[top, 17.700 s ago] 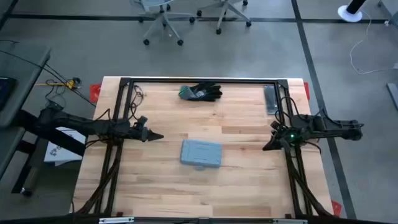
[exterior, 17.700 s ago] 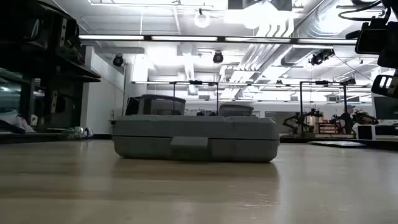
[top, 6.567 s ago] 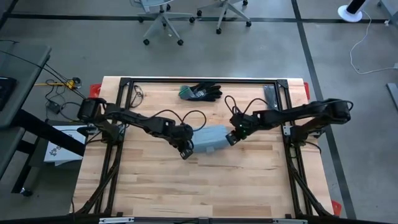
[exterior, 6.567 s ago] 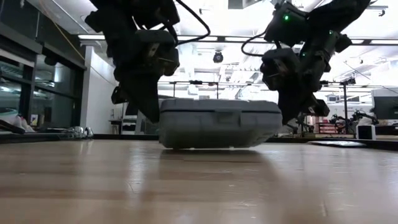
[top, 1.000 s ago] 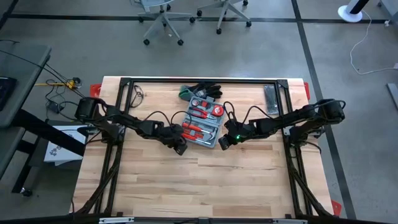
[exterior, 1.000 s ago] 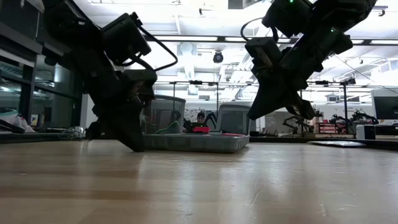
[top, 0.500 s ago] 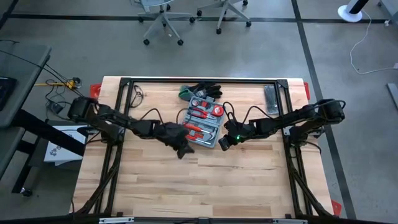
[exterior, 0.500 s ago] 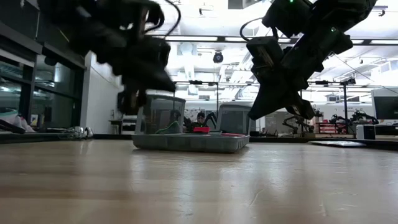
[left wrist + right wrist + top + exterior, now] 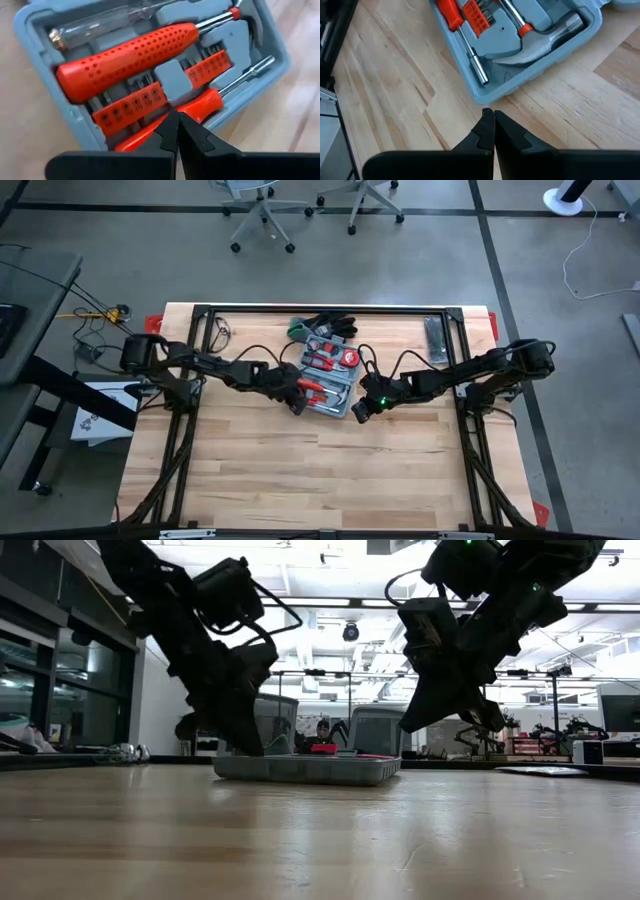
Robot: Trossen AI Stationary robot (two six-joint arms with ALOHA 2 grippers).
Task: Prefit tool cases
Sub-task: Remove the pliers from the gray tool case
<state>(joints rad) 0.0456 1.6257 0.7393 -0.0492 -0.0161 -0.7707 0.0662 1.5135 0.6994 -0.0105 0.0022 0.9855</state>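
The case (image 9: 327, 379) is lying open near the middle of the table (image 9: 300, 480), a bit toward the far edge, with its lid flipped back toward the gloves (image 9: 322, 327). Inside you can see red-handled tools sitting in their slots: a big dotted red handle (image 9: 127, 55), two red bit strips (image 9: 131, 105), a screwdriver (image 9: 200, 102) and a hammer (image 9: 545, 42) along one end.

The left gripper (image 9: 297, 404) is down at the left end of the case, fingers pinched completely together, nothing between them. From its wrist camera the closed tips (image 9: 175, 131) sit right over the tray, just above the red screwdriver handle; can't tell if they actually touch it.

The right gripper (image 9: 359, 412) is at the opposite corner, on the near right side of the case. Also fully closed and empty. Its tips (image 9: 490, 121) hover over bare wood just beside the tray's rim, close to the hammer end but not touching.

From the low camera, both arms lean in over the case from either side, and the tray sits flat on the wood.

There's a dark flat bar (image 9: 433, 340) at the far right of the table, well away from everything.
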